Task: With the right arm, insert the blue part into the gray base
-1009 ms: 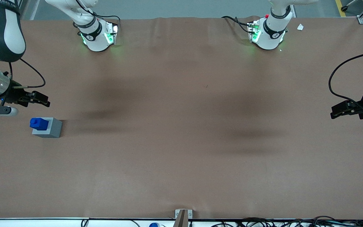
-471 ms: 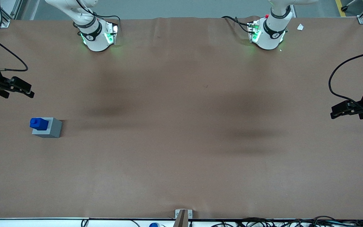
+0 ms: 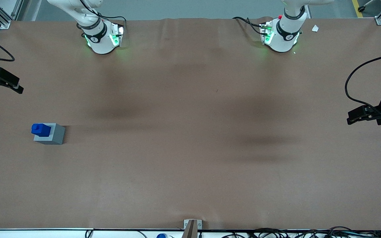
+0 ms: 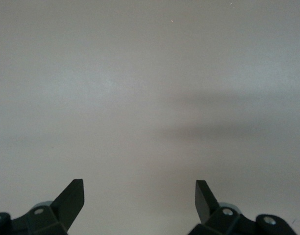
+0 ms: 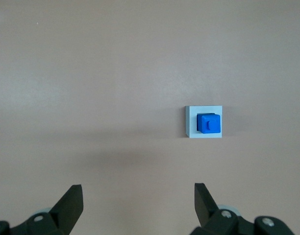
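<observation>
The brown surface [image 3: 190,138] stretched wide under the front camera, bare over most of its length. The right arm [image 3: 88,19] reached in from the left edge of the front view, with its base out of sight. Its black claw [image 3: 10,82] hung above the working arm's end of the surface, farther from the front camera than the blocks and well apart from them. In the right wrist view the claw [image 5: 137,203] showed its two dark fingers spread wide apart, with nothing between them, high above the blocks.

The gray base [image 3: 50,134] sat flat on the surface toward the working arm's end. From the wrist camera the gray base [image 5: 204,122] appeared as a square with a pale rim around its top. The blue part [image 3: 40,129] stood in the recess of the base, its upper half sticking up above the gray top. The wrist view showed the blue part [image 5: 208,123] inside the gray rim, its small knob facing up.
</observation>
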